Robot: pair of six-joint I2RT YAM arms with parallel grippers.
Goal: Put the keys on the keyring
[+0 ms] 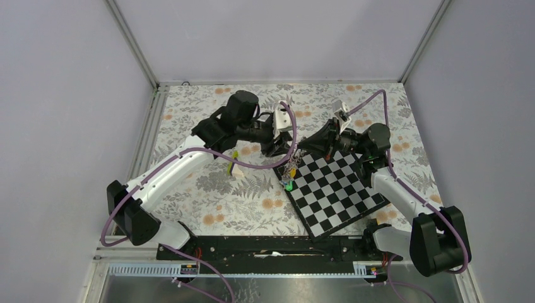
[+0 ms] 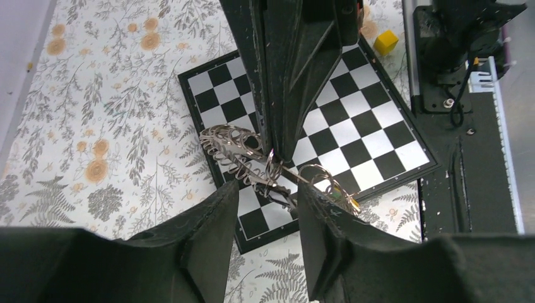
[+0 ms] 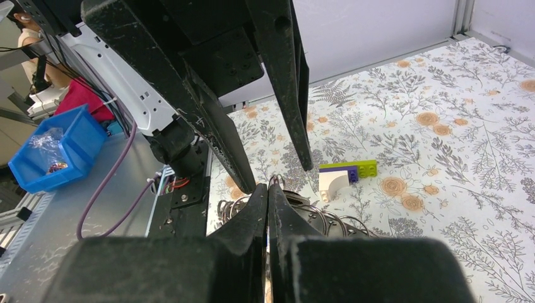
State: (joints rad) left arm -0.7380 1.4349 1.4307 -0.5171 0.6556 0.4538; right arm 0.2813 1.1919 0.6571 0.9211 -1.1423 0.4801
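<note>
The keyring [image 2: 230, 146], a grey coiled metal ring, hangs in the air over the chessboard's left corner. My right gripper [image 2: 277, 153] reaches in level from the right and is shut on its wire, and the pinch shows at the fingertips [image 3: 268, 189] in the right wrist view. The keys dangle from the ring. A green one [image 1: 289, 185] hangs lowest, and green and yellow heads [image 2: 344, 200] show below the ring in the top view. My left gripper [image 2: 267, 190] stands open, its fingers on either side of the hanging ring and apart from it. From above, both grippers meet at the ring [image 1: 291, 165].
The chessboard [image 1: 334, 189] lies right of centre on the flowered cloth. A lime-and-white wedge [image 3: 344, 175] lies left of the ring in the top view [image 1: 233, 165]. A small yellow block [image 2: 386, 42] sits by the board's near edge. The arm mounting rail [image 1: 277, 246] runs along the front.
</note>
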